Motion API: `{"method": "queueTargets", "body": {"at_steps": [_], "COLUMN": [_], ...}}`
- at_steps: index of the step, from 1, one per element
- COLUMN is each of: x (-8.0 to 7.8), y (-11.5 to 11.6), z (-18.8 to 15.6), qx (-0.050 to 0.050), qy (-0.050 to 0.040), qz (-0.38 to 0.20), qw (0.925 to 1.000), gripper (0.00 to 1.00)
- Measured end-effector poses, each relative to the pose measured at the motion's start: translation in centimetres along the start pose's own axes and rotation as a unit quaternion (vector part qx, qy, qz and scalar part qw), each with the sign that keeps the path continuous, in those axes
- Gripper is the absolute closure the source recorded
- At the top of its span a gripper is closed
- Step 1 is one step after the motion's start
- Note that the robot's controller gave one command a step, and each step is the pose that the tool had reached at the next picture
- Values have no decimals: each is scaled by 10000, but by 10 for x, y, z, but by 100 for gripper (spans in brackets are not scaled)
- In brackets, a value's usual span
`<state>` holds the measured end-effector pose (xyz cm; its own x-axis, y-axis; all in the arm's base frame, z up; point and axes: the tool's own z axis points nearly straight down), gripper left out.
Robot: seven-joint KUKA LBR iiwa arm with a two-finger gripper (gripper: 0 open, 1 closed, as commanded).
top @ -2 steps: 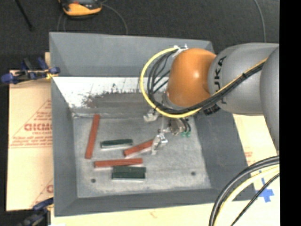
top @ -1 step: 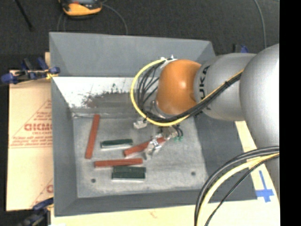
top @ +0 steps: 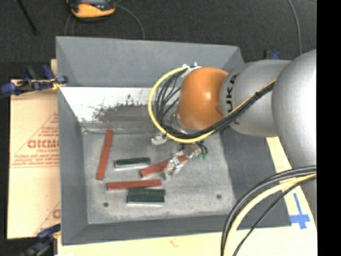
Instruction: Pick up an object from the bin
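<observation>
Orange-capped arm up top, gripper down at right end of short red bar mid bin; clamped or loose, can't tell tbh.

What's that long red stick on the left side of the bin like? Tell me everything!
The long red stick is a thin, flat, orange-red bar with squared ends, maybe plastic or painted wood. It lies flat on the bin floor, left side, nearly up-and-down with its top leaning a little right. A green stick lies beside it, apart. Its bottom end comes close to another red stick. The gripper is off to its right, not touching it.
</observation>
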<state>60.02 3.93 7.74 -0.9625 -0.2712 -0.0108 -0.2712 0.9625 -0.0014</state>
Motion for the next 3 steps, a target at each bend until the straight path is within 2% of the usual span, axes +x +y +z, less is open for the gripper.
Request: {"method": "queueTargets", "body": {"at_steps": [1,2,3], "x": [-1,-1,-1], "y": [-1,-2,-2], "z": [0,-5,-5], "qx": [-6,-10,-10], "qy": [29,78,75], "qz": [8,22,23], "qw": [10000,10000,10000], "gripper": [0,100,100]}}
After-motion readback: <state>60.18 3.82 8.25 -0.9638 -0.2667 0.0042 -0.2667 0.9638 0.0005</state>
